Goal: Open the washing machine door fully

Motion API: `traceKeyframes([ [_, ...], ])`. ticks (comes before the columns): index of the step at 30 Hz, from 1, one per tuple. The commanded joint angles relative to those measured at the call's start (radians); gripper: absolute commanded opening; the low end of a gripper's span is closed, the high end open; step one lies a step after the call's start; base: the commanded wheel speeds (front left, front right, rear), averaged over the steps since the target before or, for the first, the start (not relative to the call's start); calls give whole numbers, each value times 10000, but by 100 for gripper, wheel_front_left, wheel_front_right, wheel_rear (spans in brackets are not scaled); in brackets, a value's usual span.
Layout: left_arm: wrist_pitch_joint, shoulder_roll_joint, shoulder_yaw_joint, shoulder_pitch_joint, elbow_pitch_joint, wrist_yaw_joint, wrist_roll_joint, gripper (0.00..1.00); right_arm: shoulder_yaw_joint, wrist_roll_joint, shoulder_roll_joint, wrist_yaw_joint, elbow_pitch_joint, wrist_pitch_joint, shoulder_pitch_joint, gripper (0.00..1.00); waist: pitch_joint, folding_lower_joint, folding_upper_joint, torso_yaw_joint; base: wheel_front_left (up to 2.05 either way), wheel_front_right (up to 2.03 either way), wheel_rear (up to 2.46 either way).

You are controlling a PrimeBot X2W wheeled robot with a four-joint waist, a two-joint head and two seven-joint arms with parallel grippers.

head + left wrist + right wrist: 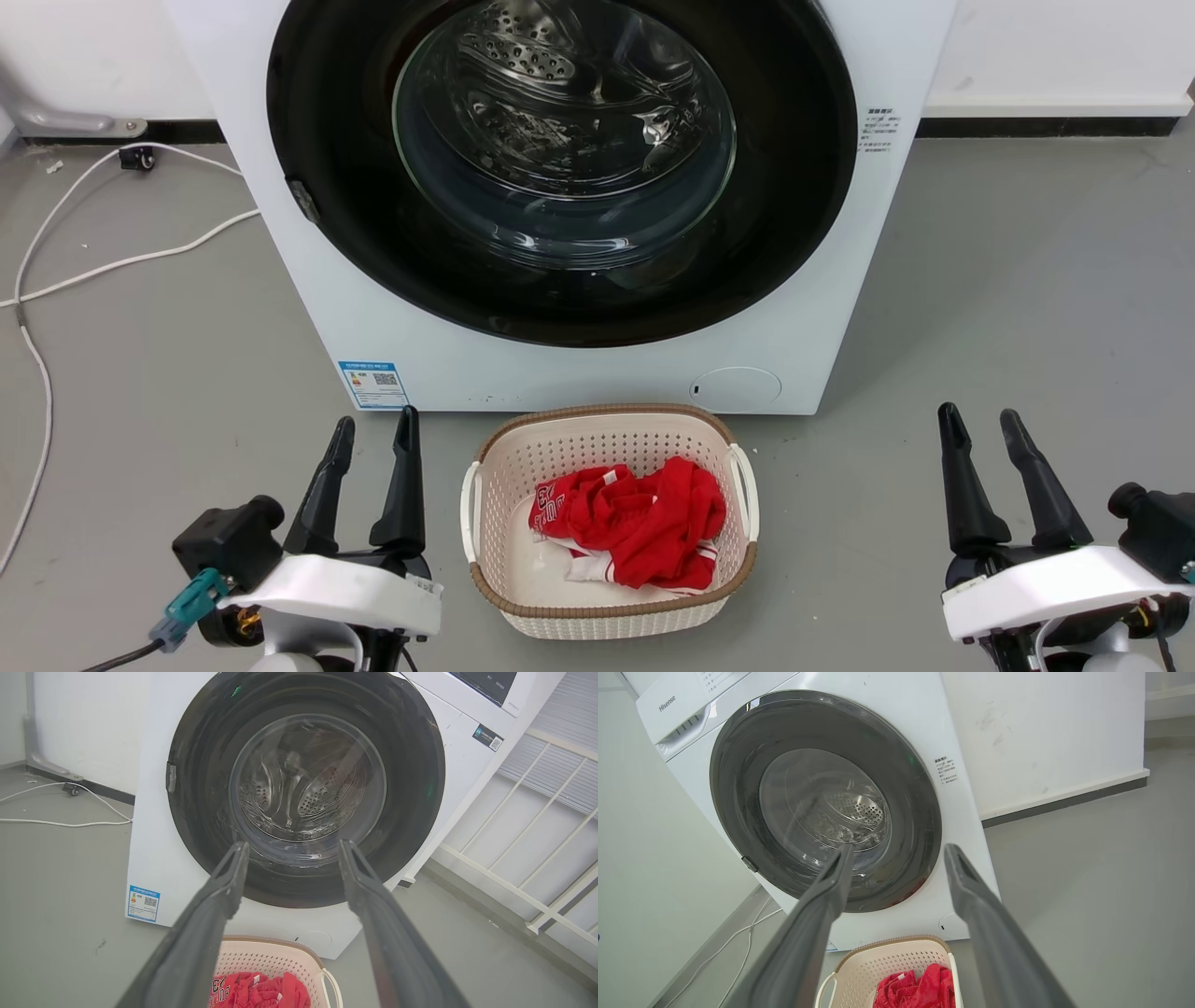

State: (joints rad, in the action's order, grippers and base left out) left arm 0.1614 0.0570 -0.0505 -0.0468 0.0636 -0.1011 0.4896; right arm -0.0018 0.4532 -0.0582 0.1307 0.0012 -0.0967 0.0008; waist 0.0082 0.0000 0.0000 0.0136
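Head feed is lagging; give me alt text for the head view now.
The washing machine door is shut against the white washing machine, its drum visible through the glass. The left pincer and right pincer sit low, open and empty, short of the machine. A cream laundry basket holding red clothes stands on the floor between them.

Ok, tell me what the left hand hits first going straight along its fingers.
Probably the round glossy black washing machine door, near its clear glass centre. The way from the left hand looks free; depth is unclear.
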Motion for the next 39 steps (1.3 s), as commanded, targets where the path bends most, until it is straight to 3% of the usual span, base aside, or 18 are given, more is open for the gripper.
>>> traceKeyframes([
  [1, 99, 38, -30, -83, -63, 47, -399, 100, 26, -356, 19, 0, -154, -69, 19, 100, 11, 0, 0, 5, 0, 0, 0],
  [20, 498, 158, -347, 6, 10, 404, -2411, 100, -39, -2021, 52, -1, -149, 51, 154, 100, 50, 0, 0, 68, 0, 0, 0],
  [39, 836, 130, -360, 108, -185, 639, -3698, 100, 15, -3217, 82, -1, -231, 145, 201, 100, 79, 0, 0, 111, 0, 0, 0],
])
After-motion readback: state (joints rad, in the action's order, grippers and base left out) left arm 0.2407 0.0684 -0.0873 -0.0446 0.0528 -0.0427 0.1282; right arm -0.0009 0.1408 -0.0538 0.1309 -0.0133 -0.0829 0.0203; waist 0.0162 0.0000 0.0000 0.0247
